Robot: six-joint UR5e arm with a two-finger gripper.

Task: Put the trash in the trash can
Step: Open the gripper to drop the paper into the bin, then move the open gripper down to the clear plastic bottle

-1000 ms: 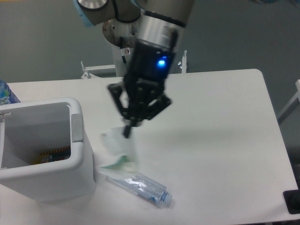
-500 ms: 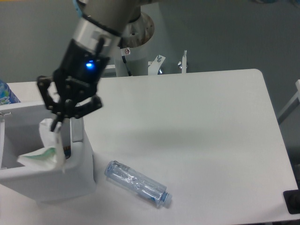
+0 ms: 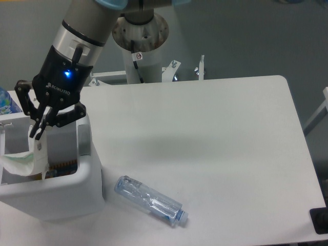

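From the fixed camera, our only view, we have the gripper [image 3: 37,134] hanging over the open mouth of the trash can [image 3: 77,184], its fingers pinching the top edge of the white paper carton [image 3: 23,160]. The carton dangles below them, partly inside the bin's opening, its green-marked lower fold drifting towards the left wall. The clear water bottle [image 3: 149,201] lies on its side on the table [image 3: 215,133], just right of the bin and apart from it.

As we judge it, the step in hand is the drop. To do it well, we want the carton clear of the thick rim before we let go, since its loose fold looks likely to snag or drape over the edge. A little lower and more central, then spread the fingers. Something yellow shows at the bottom; we cannot tell what.
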